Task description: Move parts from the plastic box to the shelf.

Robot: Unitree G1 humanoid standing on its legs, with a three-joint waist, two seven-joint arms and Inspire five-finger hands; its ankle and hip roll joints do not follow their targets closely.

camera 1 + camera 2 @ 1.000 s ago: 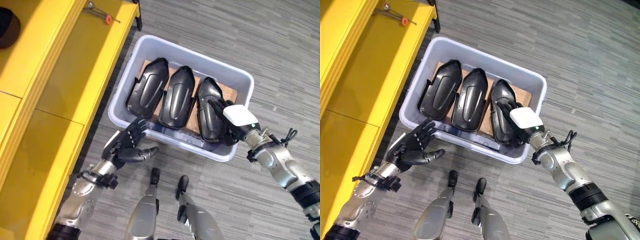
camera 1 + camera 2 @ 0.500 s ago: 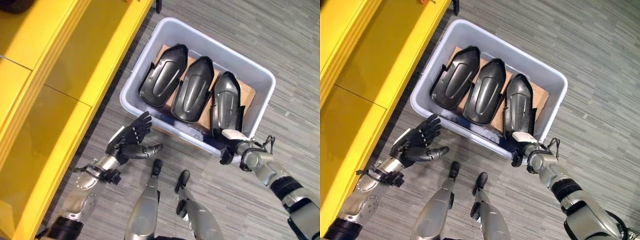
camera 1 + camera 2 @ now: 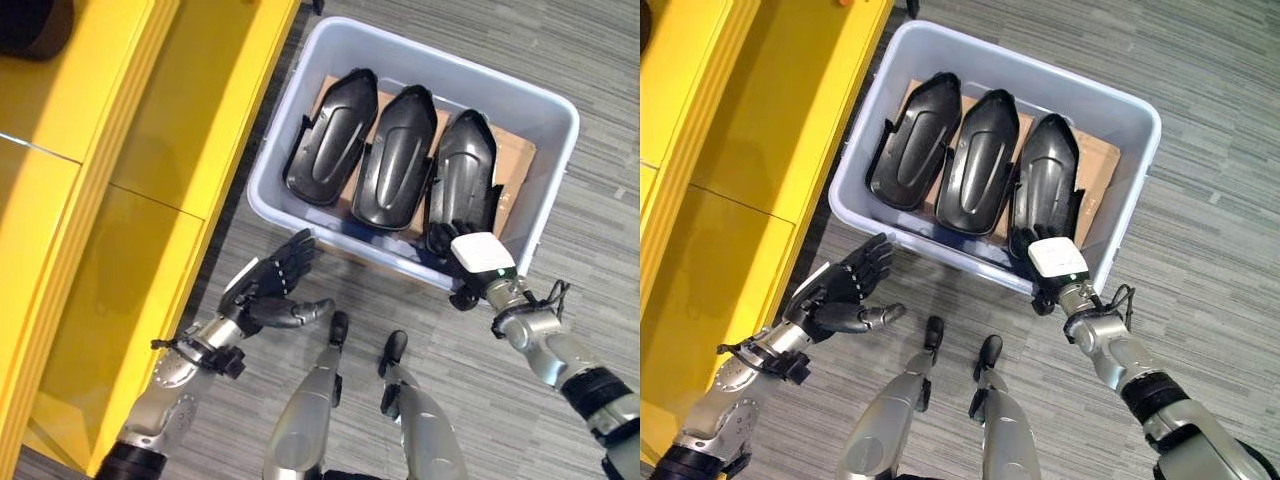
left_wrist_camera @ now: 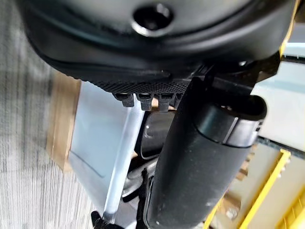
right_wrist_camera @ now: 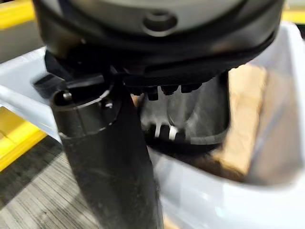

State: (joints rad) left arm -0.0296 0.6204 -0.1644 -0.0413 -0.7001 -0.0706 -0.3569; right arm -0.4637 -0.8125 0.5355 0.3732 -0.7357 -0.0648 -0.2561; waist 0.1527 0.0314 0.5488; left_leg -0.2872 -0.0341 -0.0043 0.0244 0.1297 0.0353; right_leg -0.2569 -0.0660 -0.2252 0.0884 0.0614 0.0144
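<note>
Right hand [image 3: 470, 262] is reaching back over the plastic box [image 3: 548, 110] rim onto the rightmost part [image 3: 462, 178] — grip hidden, cannot tell — so pickup is restarting; left hand [image 3: 268, 290] is hovering open.

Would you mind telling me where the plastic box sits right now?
In the left eye view the plastic box sits on a brown support on the floor ahead of the robot, beside the yellow shelf on its left, holding three black parts.

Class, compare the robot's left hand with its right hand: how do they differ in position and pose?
The left hand hovers over the floor outside the plastic box, while the right hand reaches over the box's near rim at the rightmost black part. The left hand's fingers are spread open; the right hand's are hidden behind its back. Both are dark.
</note>
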